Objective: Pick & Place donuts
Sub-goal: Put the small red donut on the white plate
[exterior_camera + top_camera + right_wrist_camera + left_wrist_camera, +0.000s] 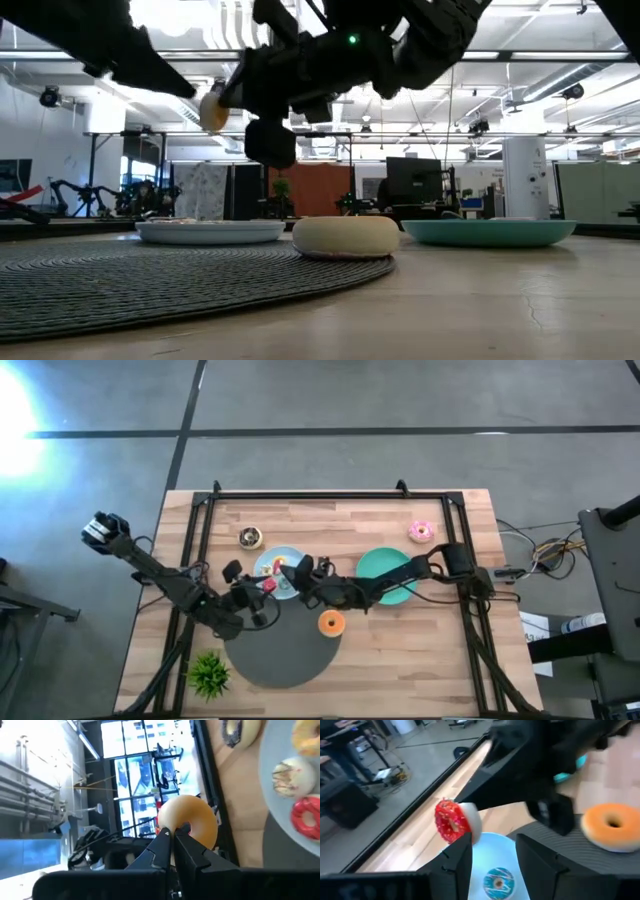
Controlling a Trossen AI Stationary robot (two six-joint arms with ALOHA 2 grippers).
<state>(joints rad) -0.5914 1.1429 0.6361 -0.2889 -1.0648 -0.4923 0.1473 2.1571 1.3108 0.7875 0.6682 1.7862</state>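
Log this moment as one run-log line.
right gripper: shut on red-iced donut, raised near light blue plate | left gripper: open, near it | orange donut: on dark mat

The left arm runs from the upper left of the high view down toward the centre, its left gripper (268, 586) just left of middle with its fingers (457, 865) parted. The right arm reaches in from the right edge, stretched low toward the centre, and the right gripper (303, 572) sits just right of the other, fingers (165, 845) pinched together on a donut (192, 820).
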